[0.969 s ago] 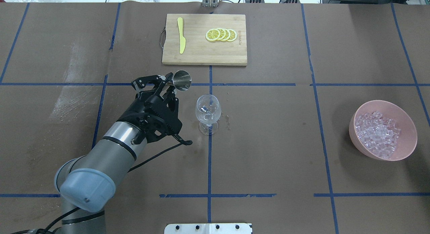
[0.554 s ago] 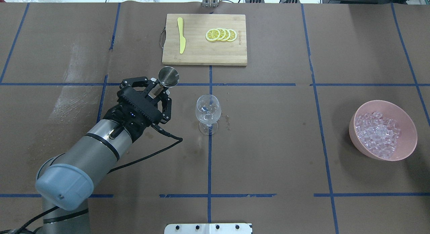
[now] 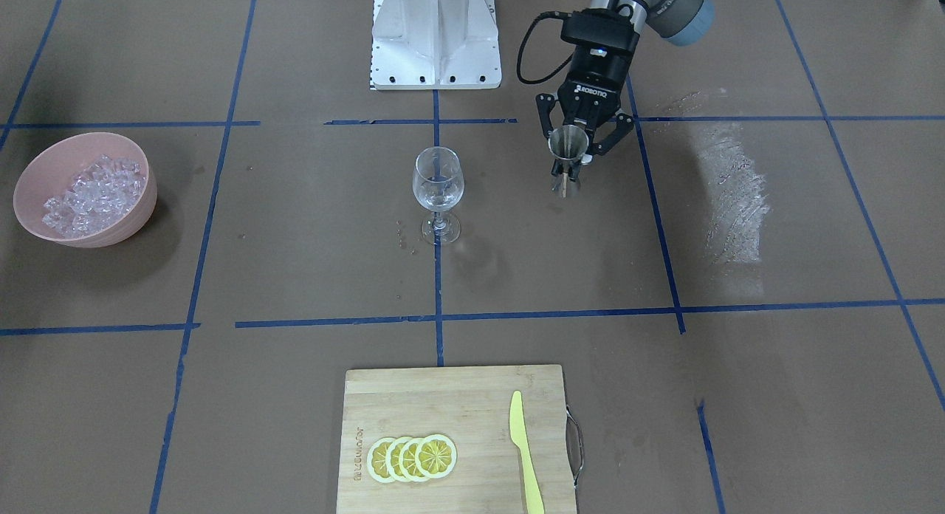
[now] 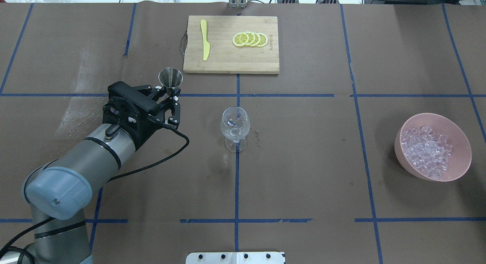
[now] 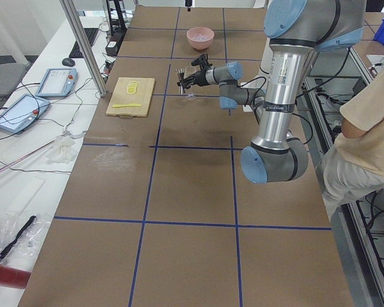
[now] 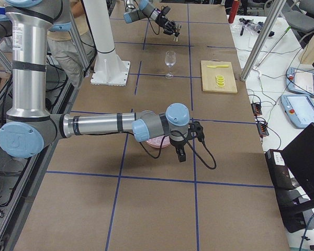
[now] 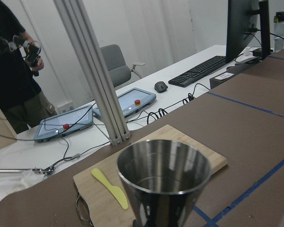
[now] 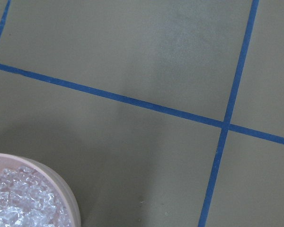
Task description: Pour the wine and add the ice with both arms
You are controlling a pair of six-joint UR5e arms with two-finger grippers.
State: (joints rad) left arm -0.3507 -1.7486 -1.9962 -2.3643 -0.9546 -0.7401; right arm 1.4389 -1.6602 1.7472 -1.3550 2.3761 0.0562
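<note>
My left gripper is shut on a steel jigger and holds it upright, left of the wine glass and apart from it. It also shows in the front view with the jigger and the glass. The jigger's mouth shows at the lower middle of the left wrist view. The ice lies heaped in a pink bowl at the right. My right gripper hangs beside that bowl and shows only in the right side view; it is open. The right wrist view shows the bowl's rim and ice.
A bamboo cutting board with a yellow knife and lemon slices lies at the far middle. Small drops dot the paper around the glass's foot. The white pedestal base stands at the near edge.
My left gripper has moved left, away from the glass, and has turned the jigger from tipped toward the glass to upright. Glass and bowl have not moved.
</note>
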